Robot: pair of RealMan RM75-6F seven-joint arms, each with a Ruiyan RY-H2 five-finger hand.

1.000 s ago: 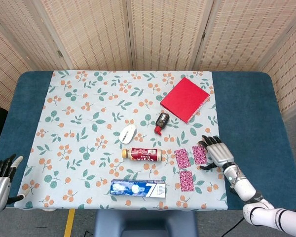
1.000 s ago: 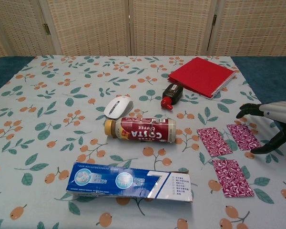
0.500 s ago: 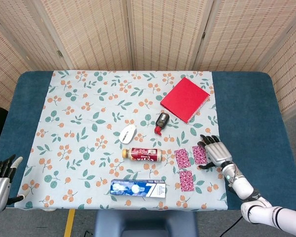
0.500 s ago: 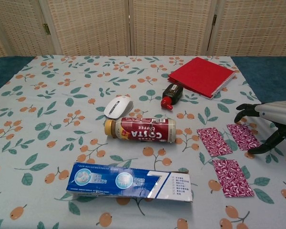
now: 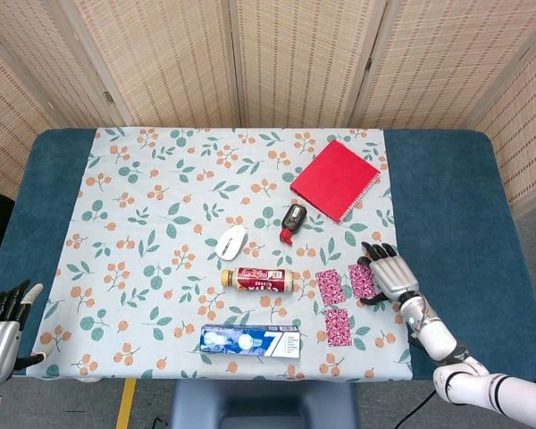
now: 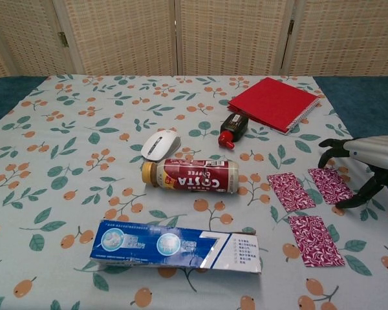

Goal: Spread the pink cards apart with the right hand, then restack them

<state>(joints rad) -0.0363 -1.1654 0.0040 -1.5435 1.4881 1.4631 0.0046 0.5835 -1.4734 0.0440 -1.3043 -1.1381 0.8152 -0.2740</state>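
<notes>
Right hand point(image 5: 389, 271) spread, fingers arched down — left hand point(image 5: 2, 315) idle, fingers apart, holding nothing

My right hand point(image 5: 389, 271) is black at the fingers and silver-grey across the back. The three cards point(image 6: 315, 240) carry a busy pink-and-white swirl. The cloth point(image 5: 161, 179) is pale with orange berries and green leaves, over a deep blue counter point(image 5: 447, 179). The notebook point(image 5: 334, 179) is plain red, the mouse point(image 6: 159, 143) white, the bottle point(image 6: 191, 175) red-labelled with a golden-yellow cap, the toothpaste box point(image 6: 174, 245) blue and white.
</notes>
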